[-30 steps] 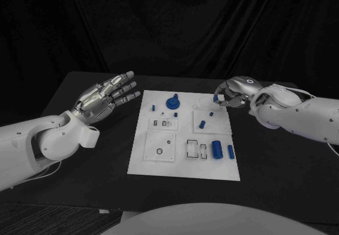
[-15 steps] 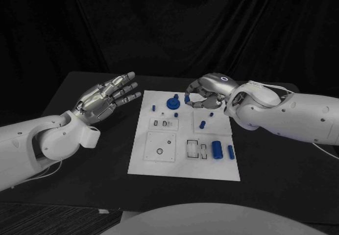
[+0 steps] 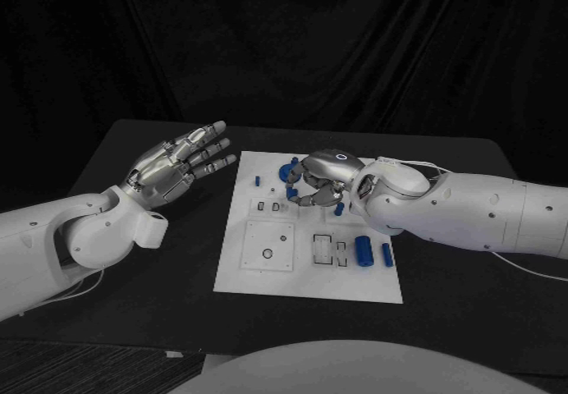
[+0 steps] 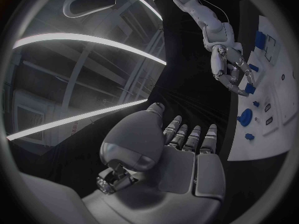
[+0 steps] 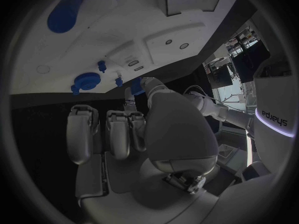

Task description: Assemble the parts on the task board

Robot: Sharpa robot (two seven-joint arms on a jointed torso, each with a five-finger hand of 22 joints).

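Black table [image 3: 142, 271], right hand [image 3: 318, 179] over task board [image 3: 302, 279]

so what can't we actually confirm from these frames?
- Head view: the right hand covers the middle of the far half of the task board; whatever lies under it is hidden.
- Right wrist view: the thumb hides whether the fingers hold a part.
- Left wrist view: the board is cut off by the circle's rim, and the parts are too small to tell apart.
- The left hand is raised beside the board, open.
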